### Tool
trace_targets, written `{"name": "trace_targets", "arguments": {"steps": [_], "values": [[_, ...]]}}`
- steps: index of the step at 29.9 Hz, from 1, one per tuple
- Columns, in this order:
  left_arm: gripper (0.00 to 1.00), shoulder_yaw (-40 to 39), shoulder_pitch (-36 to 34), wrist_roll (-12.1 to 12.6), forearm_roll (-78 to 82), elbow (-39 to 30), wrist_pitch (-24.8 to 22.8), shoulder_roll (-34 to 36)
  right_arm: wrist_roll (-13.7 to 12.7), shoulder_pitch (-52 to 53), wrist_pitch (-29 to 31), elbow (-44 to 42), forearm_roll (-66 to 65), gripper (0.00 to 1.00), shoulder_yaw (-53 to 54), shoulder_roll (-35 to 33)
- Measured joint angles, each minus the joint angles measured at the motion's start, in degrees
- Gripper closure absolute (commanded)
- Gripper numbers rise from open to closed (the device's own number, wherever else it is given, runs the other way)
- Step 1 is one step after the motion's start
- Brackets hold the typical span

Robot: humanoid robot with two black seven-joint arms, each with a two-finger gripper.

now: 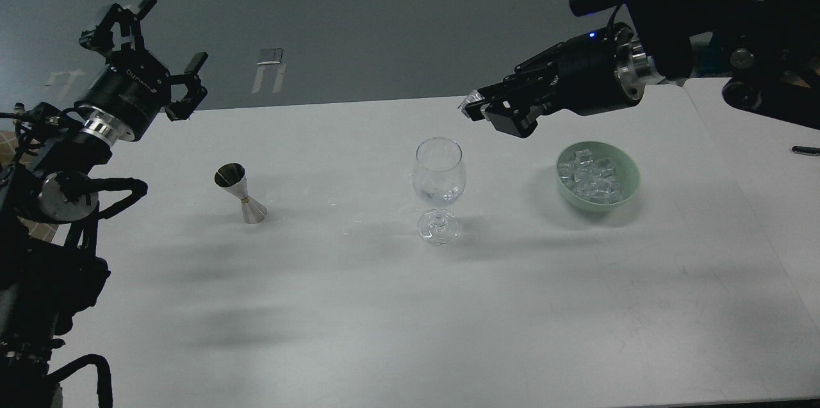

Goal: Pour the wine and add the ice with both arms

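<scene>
A clear stemmed glass (438, 187) stands mid-table with a little clear wine (439, 194) low in its bowl. A green bowl (630, 168) to its right holds several ice cubes (590, 179). A steel jigger (240, 193) stands to the left. My right gripper (477, 107) is shut on one ice cube (472, 98), held above the table just right of and above the glass's rim. My left gripper (150, 49) is open and empty, raised over the table's far left edge, up and left of the jigger.
The white table (410, 305) has a second table (769, 158) abutting on the right, with a black pen (805, 150) on it. Small drops lie on the table between jigger and glass. The floor lies beyond the far edge.
</scene>
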Motion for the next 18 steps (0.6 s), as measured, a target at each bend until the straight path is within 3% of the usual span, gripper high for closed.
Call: {"name": "trace_targets", "arguments": {"steps": [18], "values": [[0.03,-0.02,1.4,0.0,-0.08,-0.36,-0.3,-0.75,0.98,2.05,2.41,-6.61,1.96,1.0,-6.56,9.6]]}}
